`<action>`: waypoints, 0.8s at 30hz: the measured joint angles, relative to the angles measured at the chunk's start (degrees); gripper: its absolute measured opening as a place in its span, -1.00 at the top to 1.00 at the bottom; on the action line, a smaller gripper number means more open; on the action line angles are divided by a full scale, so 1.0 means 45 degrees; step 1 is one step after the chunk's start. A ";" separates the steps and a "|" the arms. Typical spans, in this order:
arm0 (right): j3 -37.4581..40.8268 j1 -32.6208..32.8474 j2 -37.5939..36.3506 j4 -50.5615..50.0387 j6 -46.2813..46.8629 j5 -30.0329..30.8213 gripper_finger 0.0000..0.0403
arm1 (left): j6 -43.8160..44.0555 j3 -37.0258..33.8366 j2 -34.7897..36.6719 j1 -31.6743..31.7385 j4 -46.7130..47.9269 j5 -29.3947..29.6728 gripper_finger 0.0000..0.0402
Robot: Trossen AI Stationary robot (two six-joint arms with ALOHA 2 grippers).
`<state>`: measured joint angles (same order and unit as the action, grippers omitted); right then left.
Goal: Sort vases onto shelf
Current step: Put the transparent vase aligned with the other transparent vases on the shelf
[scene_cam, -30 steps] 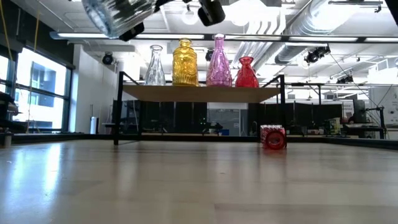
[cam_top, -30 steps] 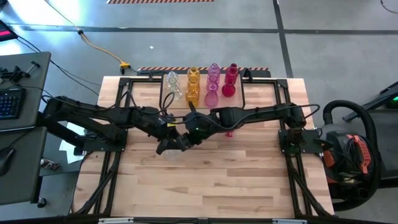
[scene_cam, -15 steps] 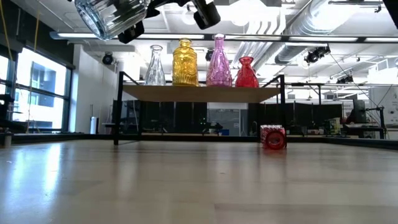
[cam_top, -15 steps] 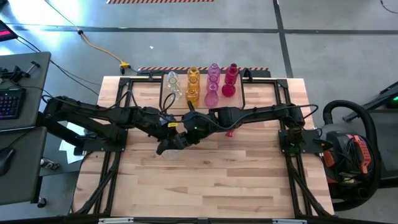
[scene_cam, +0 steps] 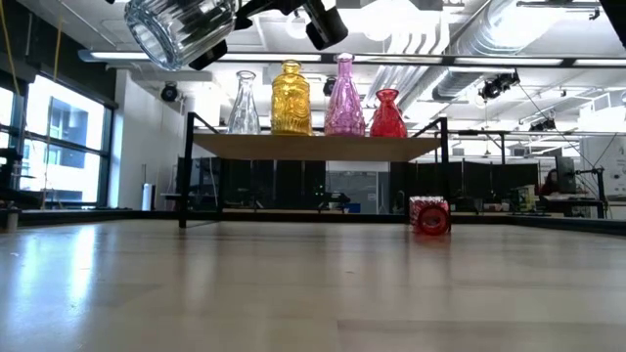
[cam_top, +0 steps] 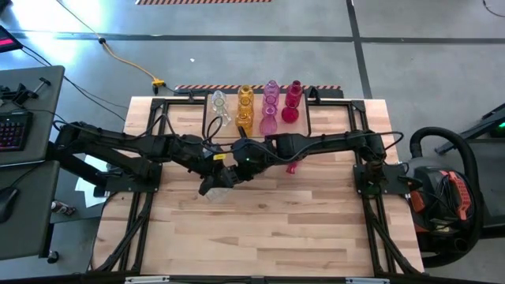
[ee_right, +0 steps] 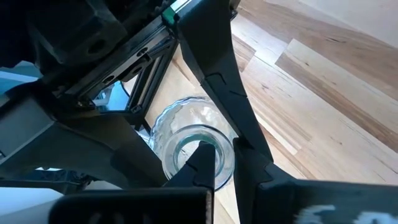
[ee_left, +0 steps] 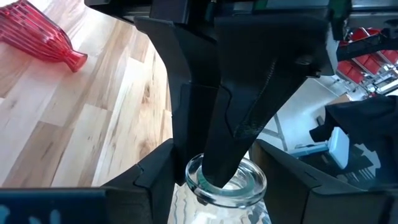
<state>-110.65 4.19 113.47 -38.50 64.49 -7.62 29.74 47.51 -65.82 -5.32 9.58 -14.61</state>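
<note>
A clear ribbed vase (scene_cam: 181, 31) hangs tilted high over the middle of the table, its base toward the near edge. My left gripper (ee_left: 221, 186) and my right gripper (ee_right: 224, 158) meet at it from opposite sides, the right one shut on it, the left one part open around it. The shelf (scene_cam: 313, 147) stands at the far edge. On its top stand a clear vase (scene_cam: 244, 103), an amber vase (scene_cam: 290, 98), a pink vase (scene_cam: 343, 95) and a red vase (scene_cam: 387, 113). Another red vase (scene_cam: 430, 216) lies on its side on the table. My left gripper has the clear vase's neck (ee_left: 186, 193), just below the rim, between its two fingers (ee_left: 152, 180), one on each side. It comes from the table's left, slanting down. The vase is lifted clear and tilted. My right gripper pinches the vase's rim (ee_right: 231, 163), with one finger (ee_right: 202, 163) inside the mouth and the other outside. The fingers come from the table's right, slanting down into the mouth. The vase hangs clear of the table.
The lying red vase (cam_top: 290, 166) is under my right arm, right of centre. The near half of the plank table (cam_top: 268, 229) is bare wood. A desk with a keyboard (cam_top: 12, 126) stands beyond the left edge.
The clear vase has rocked a little in the air between the two grippers and now shows more of its base toward the near edge. Both arms have kept their places.
</note>
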 joint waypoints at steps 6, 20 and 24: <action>-0.0010 -0.0005 0.0000 -0.0001 -0.0053 -0.0060 0.90 | -0.0152 -0.0005 0.0000 0.0000 0.0005 0.0000 0.15; -0.0015 -0.0010 0.0000 0.0029 -0.0330 -0.0029 0.68 | -0.0235 -0.0015 0.0005 0.0000 0.0015 -0.0005 0.16; -0.0015 -0.0010 0.0000 0.0024 -0.0338 -0.0013 0.67 | -0.0232 -0.0015 0.0013 -0.0003 0.0066 -0.0005 0.16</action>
<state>-110.72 4.14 113.47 -38.39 62.97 -7.67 28.70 47.44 -65.77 -5.34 9.88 -14.63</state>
